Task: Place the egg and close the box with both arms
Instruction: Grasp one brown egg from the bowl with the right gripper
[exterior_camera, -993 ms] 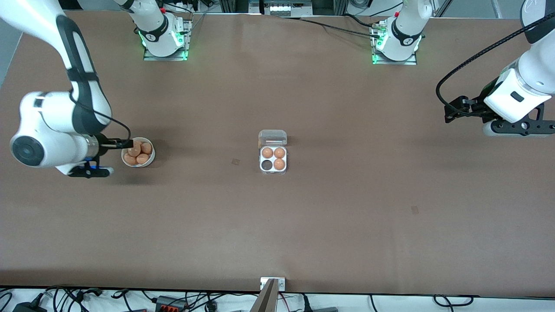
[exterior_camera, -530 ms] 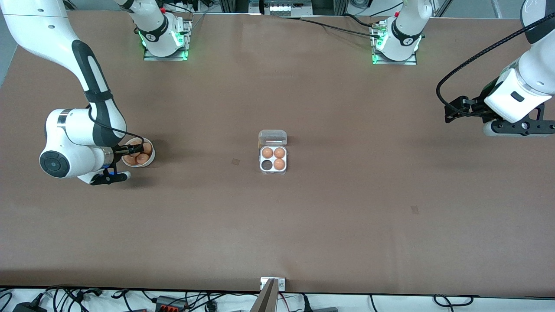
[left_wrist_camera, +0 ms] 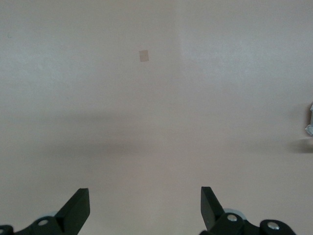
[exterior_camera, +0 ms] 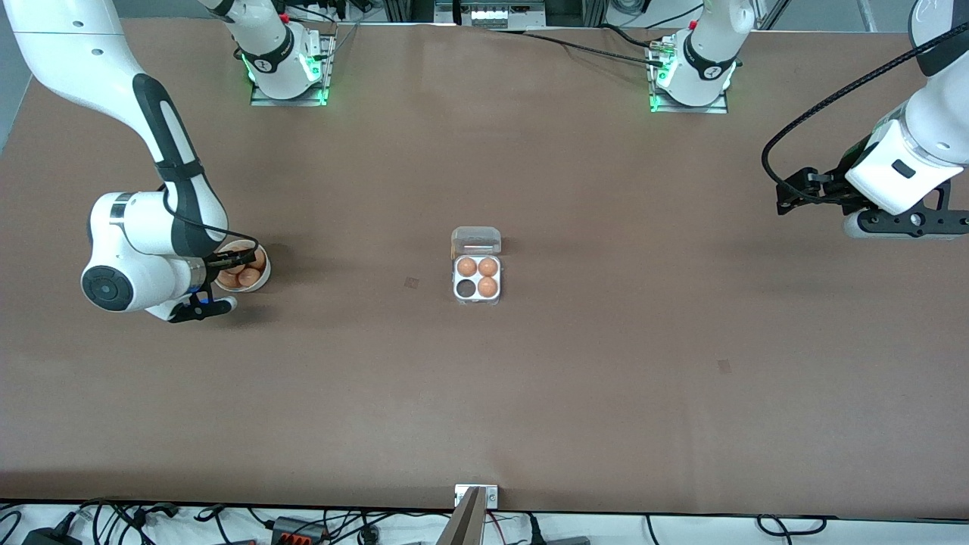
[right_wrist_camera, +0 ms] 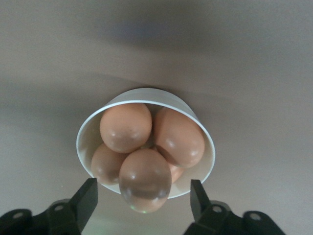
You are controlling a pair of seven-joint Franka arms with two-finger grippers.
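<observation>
So the right gripper (right_wrist_camera: 144, 196) is hanging just above the bowl (exterior_camera: 261, 281) at the right arm's end of the table, fingers spread wide, nothing in them yet. In the right wrist view the nearest egg (right_wrist_camera: 145, 179) sits right between the two fingers (right_wrist_camera: 87, 198), on top of the pile and over the bowl's rim. Looks like its long axis runs along the line out from the gripper and not across the gap, so the fingers would close on its narrow sides. My guess is that's the one to grab, and it's pretty much straight down from here. The other eggs are packed tight against it, so a sloppy drop could knock them.

The box (exterior_camera: 477, 278) is mid-table, well apart from the bowl, lid flipped open on the side away from the front camera. Three cells are filled; the empty cell (exterior_camera: 465, 288) is the near one on the right arm's side, so the right arm has the shorter carry.

The left gripper (left_wrist_camera: 145, 208) waits over bare table at the left arm's end, wide open too, holding nothing.
</observation>
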